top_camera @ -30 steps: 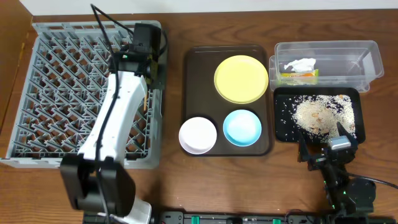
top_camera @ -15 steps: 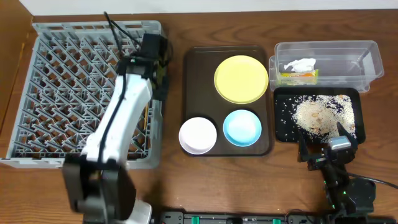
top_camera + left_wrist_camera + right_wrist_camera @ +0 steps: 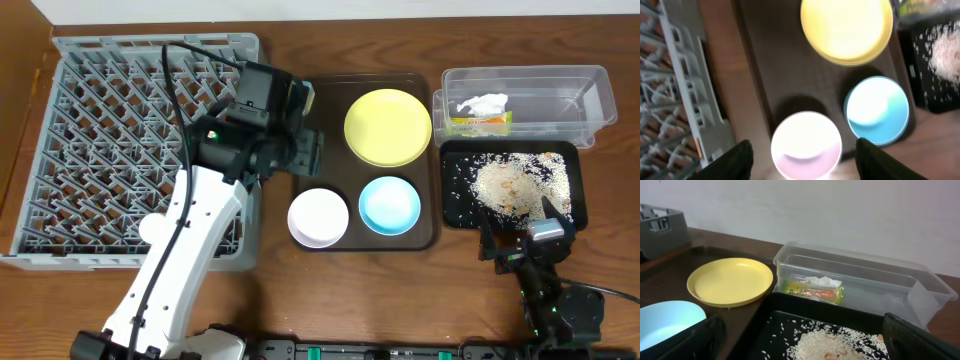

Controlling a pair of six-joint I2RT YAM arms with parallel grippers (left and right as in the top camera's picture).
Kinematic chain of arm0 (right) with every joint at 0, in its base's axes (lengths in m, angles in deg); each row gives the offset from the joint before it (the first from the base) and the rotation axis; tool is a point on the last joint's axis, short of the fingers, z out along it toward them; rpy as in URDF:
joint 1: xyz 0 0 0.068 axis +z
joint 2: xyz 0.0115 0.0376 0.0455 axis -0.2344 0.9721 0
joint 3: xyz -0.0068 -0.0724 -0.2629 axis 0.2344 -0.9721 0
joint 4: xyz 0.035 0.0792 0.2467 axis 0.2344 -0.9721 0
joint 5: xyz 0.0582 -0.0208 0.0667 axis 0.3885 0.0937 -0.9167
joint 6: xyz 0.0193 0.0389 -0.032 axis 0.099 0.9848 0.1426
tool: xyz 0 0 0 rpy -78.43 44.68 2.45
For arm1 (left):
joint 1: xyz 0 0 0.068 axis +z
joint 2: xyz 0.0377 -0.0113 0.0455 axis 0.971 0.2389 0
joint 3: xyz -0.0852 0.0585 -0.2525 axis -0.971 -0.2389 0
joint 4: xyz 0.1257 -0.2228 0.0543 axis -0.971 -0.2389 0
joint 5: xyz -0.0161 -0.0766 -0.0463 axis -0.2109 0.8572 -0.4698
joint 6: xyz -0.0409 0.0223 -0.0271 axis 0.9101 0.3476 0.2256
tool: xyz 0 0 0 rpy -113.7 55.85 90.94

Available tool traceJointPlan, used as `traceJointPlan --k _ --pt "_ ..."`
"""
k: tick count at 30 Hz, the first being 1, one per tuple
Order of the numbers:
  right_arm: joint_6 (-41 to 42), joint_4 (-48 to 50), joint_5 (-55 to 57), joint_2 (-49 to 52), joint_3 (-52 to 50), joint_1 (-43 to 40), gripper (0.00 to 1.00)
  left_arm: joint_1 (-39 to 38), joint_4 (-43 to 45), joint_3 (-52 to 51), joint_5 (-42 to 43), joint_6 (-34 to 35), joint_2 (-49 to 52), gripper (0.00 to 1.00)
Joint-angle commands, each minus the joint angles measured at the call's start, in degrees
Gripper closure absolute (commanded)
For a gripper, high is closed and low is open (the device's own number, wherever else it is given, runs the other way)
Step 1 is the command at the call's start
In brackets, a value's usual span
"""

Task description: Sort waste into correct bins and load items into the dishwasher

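Observation:
My left gripper [image 3: 303, 145] hangs open and empty over the left edge of the brown serving tray [image 3: 335, 95]. In the left wrist view the white bowl [image 3: 806, 145] lies below, between its fingertips [image 3: 737, 161]. The light blue bowl [image 3: 390, 204] and the yellow plate [image 3: 388, 126] share that tray. The grey dish rack [image 3: 100, 150] stands at the left. The clear tub [image 3: 560, 75] holds the white tissue [image 3: 482, 104] and the green-and-yellow wrapper [image 3: 480, 124]. Rice scraps [image 3: 510, 185] lie in the black tray [image 3: 455, 215]. My right gripper [image 3: 525, 238] stands open at that tray's near edge.
The left arm's white link [image 3: 190, 240] crosses the rack's right front corner. Bare wooden table [image 3: 270, 290] shows between rack and serving tray and along the front. The clear tub and black tray sit close together at the right.
The left jaws have opened, and the left arm has swung right from above the rack's right side to the serving tray's left edge. The right arm has not moved.

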Motion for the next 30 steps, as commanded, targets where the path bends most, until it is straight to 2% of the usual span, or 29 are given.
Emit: traceJointPlan --k 1,2,5,11,17,23,26,27,28,30 --pt "0.61 -0.24 0.26 -0.33 -0.09 -0.7 0.01 -0.33 -1.68 -0.15 1.27 8.37 0.0 0.37" --pt "0.61 -0.22 0.26 -0.33 -0.09 -0.7 0.01 -0.35 -1.77 -0.87 1.7 10.19 0.0 0.4" --pt "0.61 -0.24 0.26 -0.33 -0.09 -0.7 0.01 -1.81 0.57 -4.24 4.59 10.84 0.46 0.41" --pt "0.61 -0.22 0.26 -0.31 -0.09 -0.7 0.01 -8.17 13.18 -10.91 4.68 8.41 5.38 0.41" --pt "0.61 -0.22 0.26 -0.28 -0.09 -0.7 0.01 -14.38 20.33 -11.34 0.33 1.18 17.57 0.41" --pt "0.61 -0.24 0.26 -0.28 -0.09 -0.7 0.01 -15.04 22.43 -11.34 0.39 0.22 26.82 0.42" --pt "0.61 -0.24 0.26 -0.28 -0.09 -0.7 0.01 -15.06 22.56 -11.34 2.32 0.22 29.46 0.51" --pt "0.61 -0.24 0.26 -0.28 -0.09 -0.7 0.01 -15.04 22.56 -11.34 3.39 0.22 29.97 0.57" --pt "0.61 -0.22 0.26 -0.28 -0.09 -0.7 0.01 -15.04 22.56 -11.34 4.81 0.22 30.21 0.69" --pt "0.61 -0.24 0.26 -0.28 -0.09 -0.7 0.01 -14.91 22.45 -11.26 7.21 0.2 30.12 0.81"
